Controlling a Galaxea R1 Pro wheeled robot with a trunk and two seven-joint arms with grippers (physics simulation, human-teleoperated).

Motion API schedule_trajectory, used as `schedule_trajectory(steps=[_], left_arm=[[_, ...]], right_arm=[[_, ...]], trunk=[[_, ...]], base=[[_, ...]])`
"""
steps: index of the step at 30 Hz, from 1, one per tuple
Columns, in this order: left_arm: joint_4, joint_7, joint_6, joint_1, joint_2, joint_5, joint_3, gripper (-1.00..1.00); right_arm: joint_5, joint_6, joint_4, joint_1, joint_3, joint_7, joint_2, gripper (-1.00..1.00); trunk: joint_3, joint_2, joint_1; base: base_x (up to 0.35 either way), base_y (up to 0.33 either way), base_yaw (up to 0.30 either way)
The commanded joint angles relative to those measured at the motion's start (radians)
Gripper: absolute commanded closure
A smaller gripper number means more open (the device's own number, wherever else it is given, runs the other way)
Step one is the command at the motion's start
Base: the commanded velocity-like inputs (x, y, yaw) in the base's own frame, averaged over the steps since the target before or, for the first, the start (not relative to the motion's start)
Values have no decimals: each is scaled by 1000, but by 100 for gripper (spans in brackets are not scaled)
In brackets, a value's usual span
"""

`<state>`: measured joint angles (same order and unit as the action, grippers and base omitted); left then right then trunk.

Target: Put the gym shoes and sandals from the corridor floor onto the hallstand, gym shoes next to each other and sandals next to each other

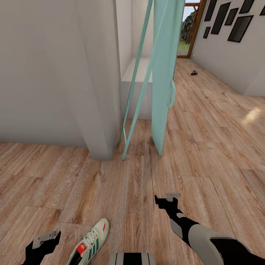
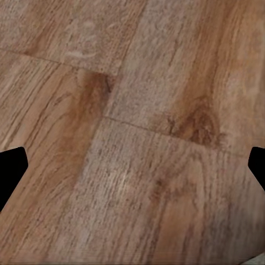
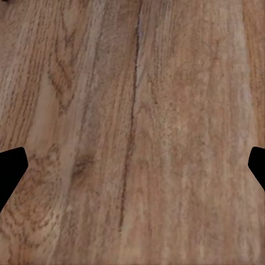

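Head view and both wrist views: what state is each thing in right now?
Gym shoe: upright on the corridor floor, not held.
Small dark object: on the floor far down the corridor, too small to identify.
Turquoise door: standing open.
Left tool: open, empty.
Right tool: open, empty.

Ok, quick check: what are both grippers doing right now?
Left gripper: open, empty, over the corridor floor beside a gym shoe.
Right gripper: open, empty, over bare floor.
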<state>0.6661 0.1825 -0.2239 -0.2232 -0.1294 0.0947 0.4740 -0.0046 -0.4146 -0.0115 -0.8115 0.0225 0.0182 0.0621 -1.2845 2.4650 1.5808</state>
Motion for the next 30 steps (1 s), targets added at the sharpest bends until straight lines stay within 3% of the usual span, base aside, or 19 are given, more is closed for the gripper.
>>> schedule_trajectory(steps=[1,6,16,30], left_arm=[[0,0,0,0,0,0,0,-100],[-6,16,0,29,5,2,-4,-100],[-6,15,0,39,5,3,-3,-100],[-6,15,0,41,5,4,-4,-100]], right_arm=[[0,0,0,0,0,0,0,-100],[0,-17,17,0,4,0,4,-100],[0,-68,-21,0,4,0,3,-100],[0,-76,-19,0,4,1,3,-100]], trunk=[[0,0,0],[0,0,0],[0,0,0],[0,0,0]], base=[[0,0,0],[0,0,0],[0,0,0],[0,0,0]])
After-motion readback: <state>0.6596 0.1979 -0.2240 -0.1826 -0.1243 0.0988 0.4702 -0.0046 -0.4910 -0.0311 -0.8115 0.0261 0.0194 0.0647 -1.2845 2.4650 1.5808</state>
